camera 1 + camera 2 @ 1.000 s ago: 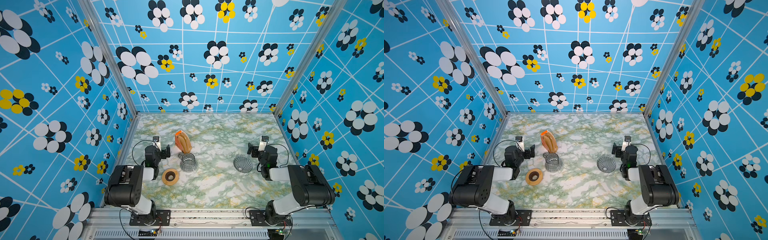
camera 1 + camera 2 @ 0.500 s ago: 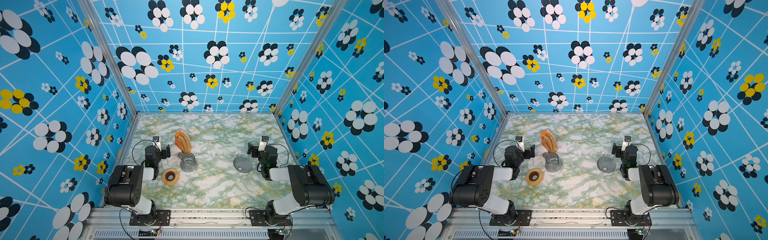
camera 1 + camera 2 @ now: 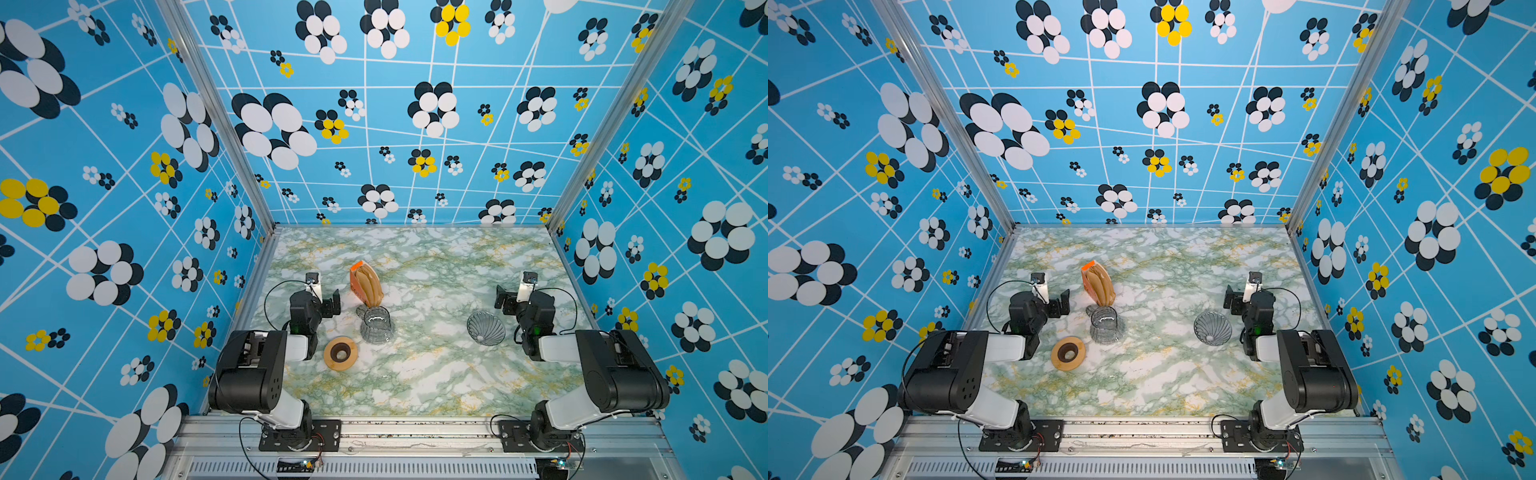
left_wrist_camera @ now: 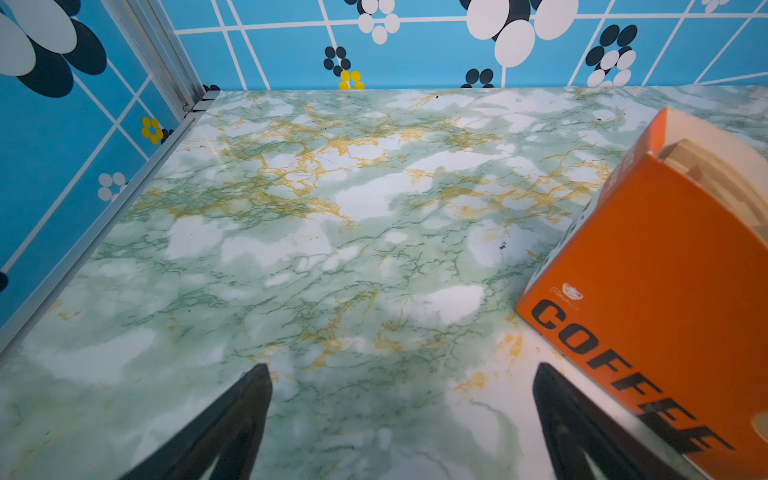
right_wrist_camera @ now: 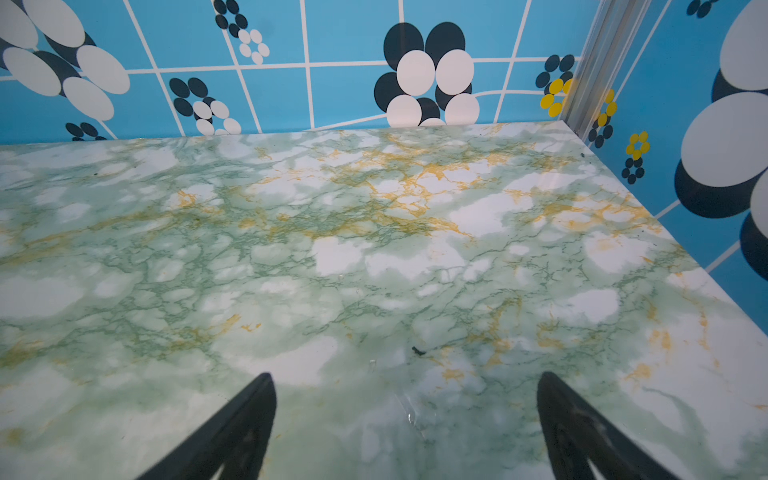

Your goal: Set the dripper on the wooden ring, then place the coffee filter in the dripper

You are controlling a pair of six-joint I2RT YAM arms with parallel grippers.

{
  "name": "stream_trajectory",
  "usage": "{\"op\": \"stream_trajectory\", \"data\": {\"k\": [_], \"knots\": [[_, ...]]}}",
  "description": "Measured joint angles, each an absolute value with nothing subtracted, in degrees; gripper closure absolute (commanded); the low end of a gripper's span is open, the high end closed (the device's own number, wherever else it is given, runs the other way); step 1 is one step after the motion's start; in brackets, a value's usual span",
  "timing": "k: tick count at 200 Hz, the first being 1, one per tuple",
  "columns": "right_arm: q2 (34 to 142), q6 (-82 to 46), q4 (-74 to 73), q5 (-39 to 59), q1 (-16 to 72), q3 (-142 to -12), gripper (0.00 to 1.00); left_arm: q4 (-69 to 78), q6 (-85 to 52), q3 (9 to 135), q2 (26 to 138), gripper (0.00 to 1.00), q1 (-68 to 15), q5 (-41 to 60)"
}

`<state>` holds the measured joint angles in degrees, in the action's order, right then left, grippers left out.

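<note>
the left gripper (image 4: pixel 401 374) has its two black jaws spread wide apart, with nothing between them, low over the green-and-white marbled worktop (image 3: pixel 415 374). just beside it stands an orange cardboard packet printed "coffee" (image 4: pixel 665 270), holding a stack of tan paper filters (image 3: pixel 370 284); no single coffee filter lies apart from this stack. near the packet, a clear glass jug with a handle (image 3: pixel 376 326) stands upright, and a flat round wooden ring with a dark hole (image 3: pixel 340 353) lies close to the left arm. the right gripper (image 5: pixel 405 382) is likewise spread wide and holds nothing. the dripper (image 3: pixel 485 328), a clear ribbed glass cone, rests on the worktop near the right arm, well apart from the packet.
</note>
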<state>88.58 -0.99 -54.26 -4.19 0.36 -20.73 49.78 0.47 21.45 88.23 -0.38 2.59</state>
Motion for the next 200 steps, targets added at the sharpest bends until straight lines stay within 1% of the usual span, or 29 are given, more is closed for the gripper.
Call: {"op": "stream_trajectory", "data": {"k": [166, 200], "knots": [[88.58, -1.08, -54.28, -6.44, 0.36, -20.73, 0.01, 49.78, 0.47, 21.45, 88.23, 0.01, -0.38, 2.63], [88.58, -1.28, -56.34, -6.98, 0.36, -19.84, 0.01, 50.72, 0.47, 21.37, 88.23, 0.01, -0.38, 3.05]]}}
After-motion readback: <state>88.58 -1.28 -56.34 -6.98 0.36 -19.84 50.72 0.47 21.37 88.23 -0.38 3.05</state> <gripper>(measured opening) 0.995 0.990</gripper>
